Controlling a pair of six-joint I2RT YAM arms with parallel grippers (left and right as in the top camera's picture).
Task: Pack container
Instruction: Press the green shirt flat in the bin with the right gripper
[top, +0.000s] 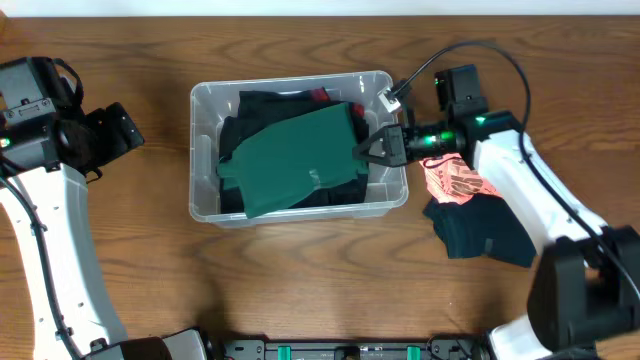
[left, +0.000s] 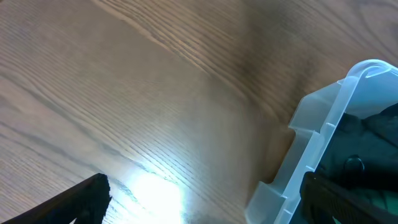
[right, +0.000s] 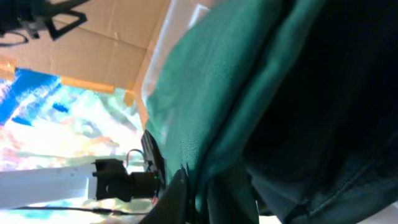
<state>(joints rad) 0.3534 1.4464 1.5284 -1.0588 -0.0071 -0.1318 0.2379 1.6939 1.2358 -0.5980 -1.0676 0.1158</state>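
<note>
The clear plastic container (top: 300, 212) sits mid-table, holding dark garments (top: 265, 105) with a green garment (top: 295, 160) draped on top. My right gripper (top: 372, 150) is at the container's right side, shut on the green garment's right edge. In the right wrist view the green cloth (right: 211, 93) is pinched between the fingers (right: 199, 199), above dark fabric. My left gripper (top: 135, 135) is open and empty at the far left. In the left wrist view its fingers (left: 205, 208) span bare wood beside a container corner (left: 323, 124).
A pink-orange patterned garment (top: 455, 180) and a dark teal folded garment (top: 485, 230) lie on the table right of the container, under my right arm. The wooden table (top: 300, 290) extends in front of and to the left of the container.
</note>
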